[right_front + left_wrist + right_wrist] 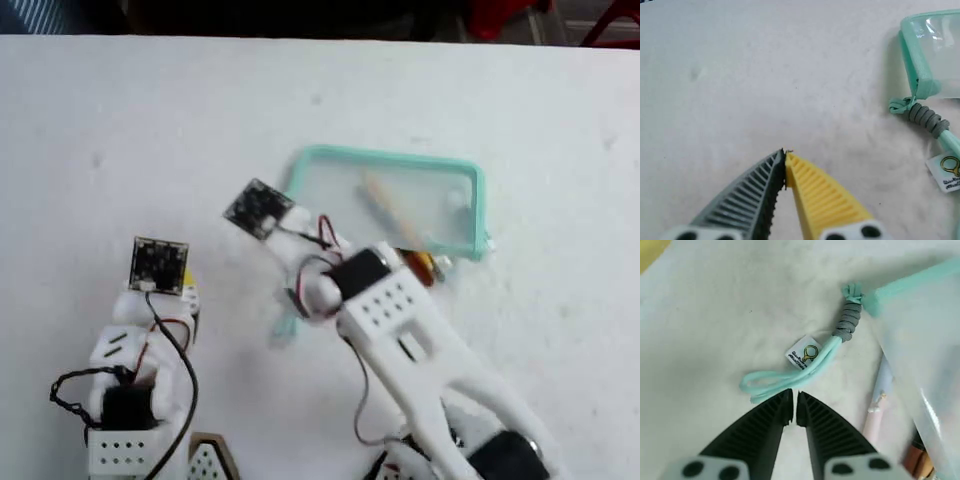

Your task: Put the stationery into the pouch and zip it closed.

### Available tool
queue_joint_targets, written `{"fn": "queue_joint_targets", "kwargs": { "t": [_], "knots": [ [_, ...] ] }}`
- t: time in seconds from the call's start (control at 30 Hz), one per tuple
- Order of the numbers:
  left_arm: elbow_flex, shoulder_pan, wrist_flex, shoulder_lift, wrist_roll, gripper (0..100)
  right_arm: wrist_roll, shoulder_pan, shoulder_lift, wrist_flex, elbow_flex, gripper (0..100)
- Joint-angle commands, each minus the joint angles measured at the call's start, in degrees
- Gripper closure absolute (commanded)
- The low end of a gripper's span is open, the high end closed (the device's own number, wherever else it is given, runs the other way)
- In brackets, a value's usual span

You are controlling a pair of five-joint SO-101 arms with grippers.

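The clear pouch (385,195) with a teal rim lies flat at mid-table, a pencil (385,205) seen through it. Orange-brown stationery (425,265) pokes out at its front edge. In the right wrist view a pale pen (875,412) and brown items (917,460) lie along the pouch (925,340). My right gripper (794,399) is shut with nothing in it, its tips just short of the teal zip cord loop (782,380) and its white tag (804,354). My left gripper (785,155) is shut over bare table, well to the side of the pouch corner (920,55) and the cord (925,117).
The right arm (400,320) stretches from the front right to the pouch's near left corner. At the front left stands the left arm (130,390). White table (150,120) spreads wide to the left and behind the pouch, and its far edge runs along the top.
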Motion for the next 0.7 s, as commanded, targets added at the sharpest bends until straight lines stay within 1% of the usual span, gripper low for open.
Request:
{"fn": "queue_joint_targets", "kwargs": {
  "t": [0.0,0.1,0.23,0.5,0.67],
  "knots": [
    [-2.02,0.04,-0.88,-0.66,-0.53,97,-1.76,-0.66,9.1,-0.13,-8.26,96.5],
    [-2.02,0.04,-0.88,-0.66,-0.62,97,-3.87,-0.31,16.22,-0.13,-13.1,91.0],
    [-2.02,0.04,-0.88,-0.66,-0.62,97,-4.31,-0.4,25.01,-0.13,-19.16,85.6],
    [-2.02,0.13,-1.23,-0.66,-0.7,97,-4.4,-0.13,38.02,-0.13,-29.71,88.2],
    [-1.93,0.13,-1.67,-0.66,-0.7,97,-4.4,2.33,40.66,0.04,-32.09,87.8]
  ]
}}
